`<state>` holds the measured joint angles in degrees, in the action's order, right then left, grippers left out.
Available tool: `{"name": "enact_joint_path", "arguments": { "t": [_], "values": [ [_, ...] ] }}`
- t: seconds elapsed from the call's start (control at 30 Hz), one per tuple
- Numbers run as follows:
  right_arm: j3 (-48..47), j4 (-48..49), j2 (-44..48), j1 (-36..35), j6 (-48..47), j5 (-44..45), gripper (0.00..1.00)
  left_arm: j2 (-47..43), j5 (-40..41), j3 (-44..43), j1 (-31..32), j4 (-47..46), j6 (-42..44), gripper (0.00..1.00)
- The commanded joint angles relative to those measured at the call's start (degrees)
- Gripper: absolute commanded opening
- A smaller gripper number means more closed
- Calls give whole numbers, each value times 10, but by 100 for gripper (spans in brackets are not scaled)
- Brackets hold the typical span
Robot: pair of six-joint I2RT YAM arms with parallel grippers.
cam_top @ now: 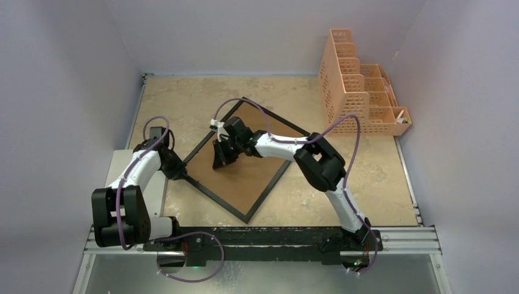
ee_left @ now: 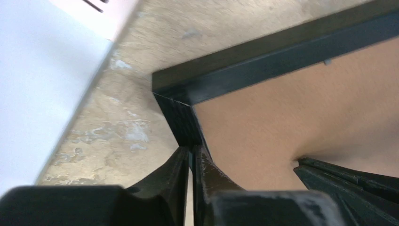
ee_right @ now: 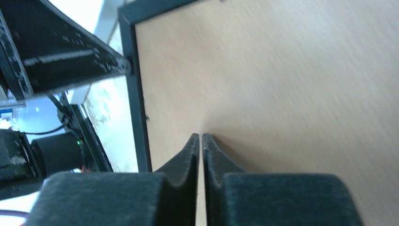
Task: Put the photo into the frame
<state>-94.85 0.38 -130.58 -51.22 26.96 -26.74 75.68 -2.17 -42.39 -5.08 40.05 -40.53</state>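
The frame [cam_top: 214,199] lies back up on the table, turned like a diamond. Its thin black rim [ee_left: 263,61] surrounds a brown backing board [cam_top: 254,177]. The photo is hidden in every view. My left gripper [cam_top: 182,174] sits at the frame's left corner, its tips [ee_left: 192,149] against the black rim with only a hairline gap between them. My right gripper [cam_top: 219,160] points down onto the left part of the board [ee_right: 282,84]; its tips [ee_right: 201,136] are almost together and hold nothing.
A peach mesh organizer [cam_top: 361,92] stands at the back right by the wall. White walls close in the table on the left, back and right. A white plate [cam_top: 156,193] lies under the left arm, and the black mounting rail [cam_top: 263,239] runs along the near edge.
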Motion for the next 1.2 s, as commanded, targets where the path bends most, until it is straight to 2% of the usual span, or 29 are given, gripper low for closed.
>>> {"name": "enact_joint_path", "arguments": {
  "t": [0.0,0.07,0.13,0.2,0.27,0.37,0.43,0.67,0.93,1.0,1.17],
  "values": [
    [75,-40,89,15,-49,-3,18,-19,-90,7,2,-46,9,16],
    [102,-27,118,13,-54,-55,26,-31,-100,-8,2,-43,25,23],
    [128,-16,139,9,-61,-107,29,-42,-124,-21,2,-43,42,33],
    [152,-8,155,1,-69,-140,28,-47,-147,-33,3,-40,56,39],
    [173,-5,162,-9,-72,-159,21,-48,-179,-34,3,-41,67,41],
    [185,10,157,-26,-75,-187,9,-41,-219,-25,4,-36,73,41],
    [184,10,151,-39,-76,-188,6,-41,-222,-15,4,-23,71,41],
    [179,10,118,-56,-65,-177,7,-39,-182,29,4,8,60,47],
    [179,-19,92,-67,-71,-157,7,10,-150,27,9,6,51,49],
    [180,-25,86,-67,-65,-148,7,18,-132,25,11,10,46,48],
    [184,-38,61,-59,-67,-130,4,28,-81,18,23,27,31,38]
  ]
}}
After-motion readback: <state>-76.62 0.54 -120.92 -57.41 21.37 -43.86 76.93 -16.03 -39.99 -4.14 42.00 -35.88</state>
